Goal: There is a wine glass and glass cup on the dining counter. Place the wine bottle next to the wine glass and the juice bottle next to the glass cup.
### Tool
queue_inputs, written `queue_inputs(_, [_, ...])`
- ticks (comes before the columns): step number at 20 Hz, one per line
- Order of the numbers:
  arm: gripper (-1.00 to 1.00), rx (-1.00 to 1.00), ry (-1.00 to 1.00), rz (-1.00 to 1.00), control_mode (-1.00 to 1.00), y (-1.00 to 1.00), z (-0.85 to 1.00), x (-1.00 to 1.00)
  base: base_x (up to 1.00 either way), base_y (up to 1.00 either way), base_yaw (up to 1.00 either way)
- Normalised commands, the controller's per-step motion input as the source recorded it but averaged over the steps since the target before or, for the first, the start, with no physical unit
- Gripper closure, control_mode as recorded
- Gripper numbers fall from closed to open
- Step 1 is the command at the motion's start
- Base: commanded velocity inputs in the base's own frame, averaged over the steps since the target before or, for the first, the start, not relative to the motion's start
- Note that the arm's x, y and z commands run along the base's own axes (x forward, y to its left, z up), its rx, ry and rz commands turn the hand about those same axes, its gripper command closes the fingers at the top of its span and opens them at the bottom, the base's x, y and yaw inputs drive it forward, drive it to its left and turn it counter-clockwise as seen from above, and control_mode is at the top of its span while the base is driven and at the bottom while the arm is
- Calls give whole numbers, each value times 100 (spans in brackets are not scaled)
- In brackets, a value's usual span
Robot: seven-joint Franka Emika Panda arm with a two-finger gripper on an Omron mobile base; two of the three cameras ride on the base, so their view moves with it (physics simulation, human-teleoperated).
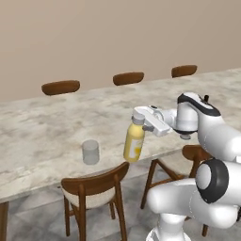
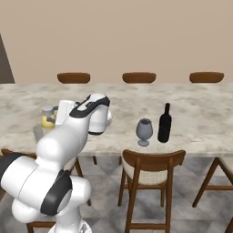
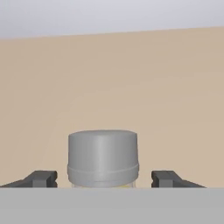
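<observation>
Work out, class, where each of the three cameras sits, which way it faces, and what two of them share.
Left base view: behind-left of the arm, looking over the dining counter at the glass cup; arm lower right.
Right base view: behind-right, facing the wine bottle and wine glass; arm lower left.
Hand view: level along the open gripper.
Shared: juice bottle.

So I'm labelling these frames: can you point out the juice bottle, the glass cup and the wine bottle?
juice bottle [image 1: 134, 143]: left base view, on its yellow body.
glass cup [image 1: 90, 152]: left base view, on its grey side wall.
wine bottle [image 2: 164, 126]: right base view, on its dark body.
</observation>
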Motion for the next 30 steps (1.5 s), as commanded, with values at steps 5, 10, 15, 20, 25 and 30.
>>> queue_inputs(5, [100, 0, 0, 0, 100, 0, 0, 0, 7, -2, 6])
queue_inputs(10, [100, 0, 0, 0, 100, 0, 0, 0, 0, 0, 0])
queue_inputs(15, [100, 0, 0, 0, 100, 0, 0, 0, 0, 0, 0])
queue_inputs(20, [100, 0, 0, 0, 100, 0, 0, 0, 0, 0, 0])
queue_inputs(25, [100, 0, 0, 0, 100, 0, 0, 0, 0, 0, 0])
queue_inputs(30, [100, -3, 19, -1, -100, 0, 19, 0, 0, 0, 0])
